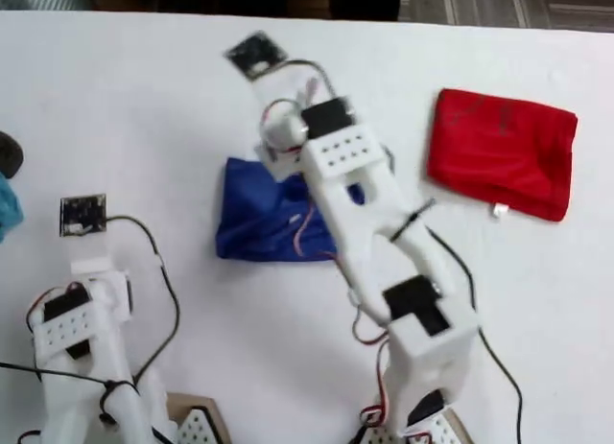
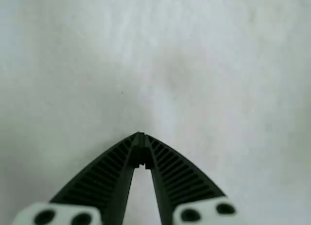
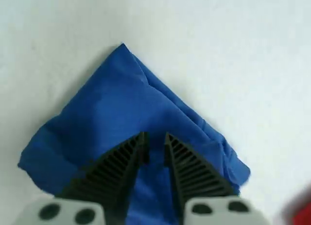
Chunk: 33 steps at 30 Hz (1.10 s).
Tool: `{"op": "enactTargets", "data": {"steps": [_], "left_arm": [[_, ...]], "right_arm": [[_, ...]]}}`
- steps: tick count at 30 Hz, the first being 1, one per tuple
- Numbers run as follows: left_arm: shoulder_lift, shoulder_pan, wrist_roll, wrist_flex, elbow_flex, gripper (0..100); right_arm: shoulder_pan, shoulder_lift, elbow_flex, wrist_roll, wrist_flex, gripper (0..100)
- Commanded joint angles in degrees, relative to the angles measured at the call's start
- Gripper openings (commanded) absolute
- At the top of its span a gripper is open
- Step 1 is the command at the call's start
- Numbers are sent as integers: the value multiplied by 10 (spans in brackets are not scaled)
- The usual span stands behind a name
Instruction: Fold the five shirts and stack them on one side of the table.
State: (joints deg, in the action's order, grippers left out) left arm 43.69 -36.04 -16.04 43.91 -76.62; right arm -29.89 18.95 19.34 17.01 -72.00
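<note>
the left arm point(image 1: 72, 338) sits drawn back close to its base. the left gripper point(image 2: 140, 141) points downward, its fingers point(image 2: 109, 174) pressed together at the tips. the right arm point(image 1: 374, 214) stretches forward and toward the left side. the right gripper point(image 3: 155, 141) also aims down, its fingers point(image 3: 194, 171) parted by a narrow gap.

— Looks bright and even across the white counter point(image 1: 144, 89), close to washed out in the high view.
— Seems to fall softly from above. Faint shadows only, thin along the edges of the blue shirt point(image 1: 254, 223) and the red shirt point(image 1: 499, 151).
— No hard glare anywhere. Darker beyond the counter's far edge.
— Slightly greyer and mottled around the left tool point(image 2: 140, 140). Deeper blue under the right tool point(image 3: 155, 140).
</note>
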Motion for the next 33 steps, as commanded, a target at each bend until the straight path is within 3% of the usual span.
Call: {"op": "enactTargets", "data": {"steps": [1,11,19,26,33], "left_arm": [[11,-4,5,-10,3,26],[11,-4,5,-10,3,26],[11,-4,5,-10,3,26],[11,-4,5,-10,3,26],[11,-4,5,-10,3,26]], "right_arm": [[-7,49,19,4,31,62],[28,138,105,4,-124,62],[33,138,147,86,-290,61],[61,45,113,111,-293,19],[75,-100,-50,125,-291,22]]}}
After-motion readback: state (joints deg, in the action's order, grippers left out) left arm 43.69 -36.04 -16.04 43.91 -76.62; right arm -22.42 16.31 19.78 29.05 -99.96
